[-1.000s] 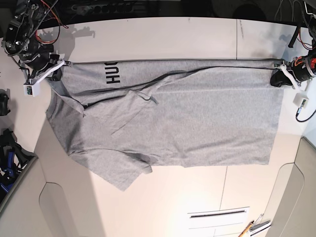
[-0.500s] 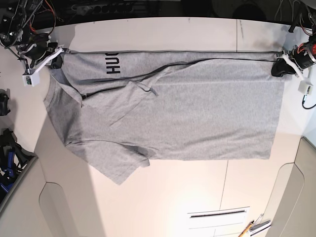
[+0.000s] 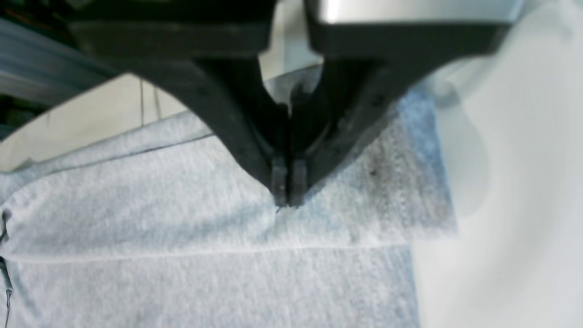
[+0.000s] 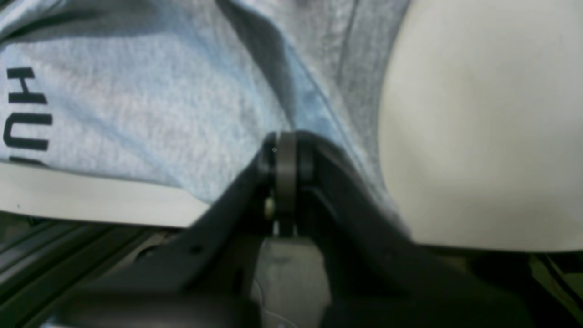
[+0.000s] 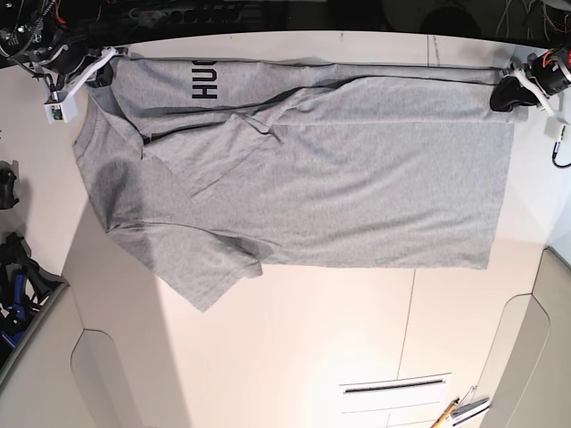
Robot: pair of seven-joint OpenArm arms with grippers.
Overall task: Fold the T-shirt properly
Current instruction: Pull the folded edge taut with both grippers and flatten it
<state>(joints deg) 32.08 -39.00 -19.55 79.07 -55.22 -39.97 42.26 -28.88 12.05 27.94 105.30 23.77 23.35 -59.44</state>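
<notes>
- T-shirt (image 5: 330, 187): far edge, stretched taut, has shifted farther up the table since a second ago.
- Left gripper (image 3: 286, 200), right gripper (image 4: 284, 152): jaws pinching fabric; drag likely precedes folding.

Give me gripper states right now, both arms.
Left gripper: closed, fingers pinching the T-shirt near its hem corner.
Right gripper: closed, gripping the T-shirt at the shoulder end, near the black lettering.
</notes>
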